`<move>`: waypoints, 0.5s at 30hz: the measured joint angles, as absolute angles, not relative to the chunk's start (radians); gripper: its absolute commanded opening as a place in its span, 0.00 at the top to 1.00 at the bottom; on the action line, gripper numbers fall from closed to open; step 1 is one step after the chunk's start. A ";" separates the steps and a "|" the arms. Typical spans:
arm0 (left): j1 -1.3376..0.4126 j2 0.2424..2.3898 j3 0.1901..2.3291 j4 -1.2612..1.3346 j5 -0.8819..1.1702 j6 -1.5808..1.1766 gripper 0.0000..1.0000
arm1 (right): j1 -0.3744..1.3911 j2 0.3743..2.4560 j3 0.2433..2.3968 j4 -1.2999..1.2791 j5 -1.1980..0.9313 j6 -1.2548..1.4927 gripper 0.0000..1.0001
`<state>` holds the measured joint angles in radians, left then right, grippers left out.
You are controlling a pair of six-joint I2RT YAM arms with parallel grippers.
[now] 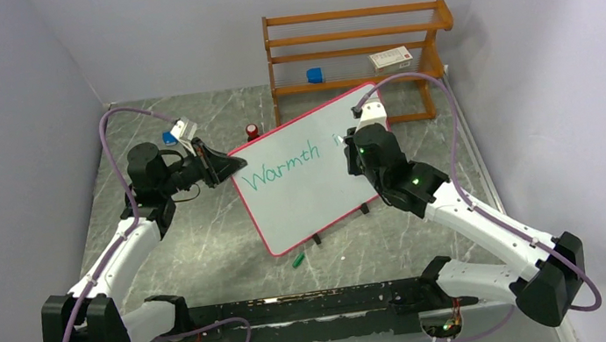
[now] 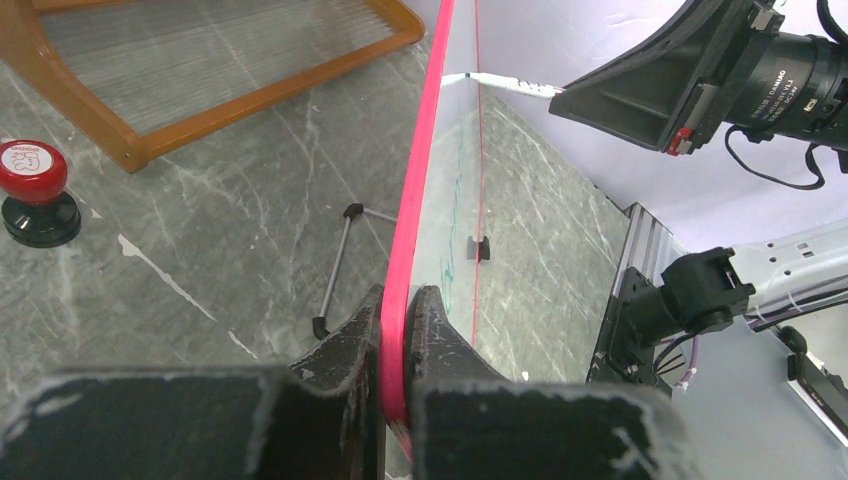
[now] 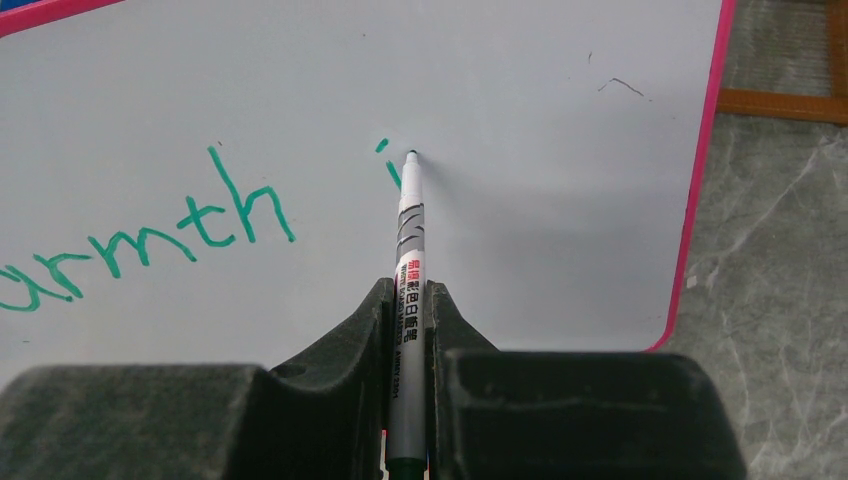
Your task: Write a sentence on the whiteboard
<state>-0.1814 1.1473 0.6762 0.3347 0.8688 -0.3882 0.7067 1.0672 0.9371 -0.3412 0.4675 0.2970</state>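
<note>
- Both arms (image 1: pixel 124 248) reach from the table's near edge, one up each side toward the middle
- Grey marbled table (image 1: pixel 203 246) carries everything
- whiteboard (image 1: pixel 303 197) stands in the middle of the table on small black feet, propped up and turned so its left corner points at the left arm; it has a pink-red frame, and "Warmth" is written on it in green, with a short stroke and dot to the right of the word
- Wooden rack (image 1: pixel 354 45) stands at the far side, just behind the board's far right corner, with a small blue block (image 1: pixel 314 75) and a white box (image 1: pixel 391 58) on its shelf
- left hand (image 2: pixel 397 300) is clenched on the board's frame at the left edge, one finger on each face
- right hand (image 3: pixel 405 290) grasps a grey marker (image 3: pixel 408 230) over the right half of the board, its green tip on the surface beside the dot
- Red-topped stamp (image 1: pixel 252 131) stands on the table just beyond the board's far edge
- Green cap (image 1: pixel 298 260) lies on the table just near of the board
</note>
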 measured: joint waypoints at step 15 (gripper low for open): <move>-0.181 1.148 0.676 0.334 0.868 -0.388 0.95 | 0.694 1.076 0.941 -0.334 0.459 0.291 1.00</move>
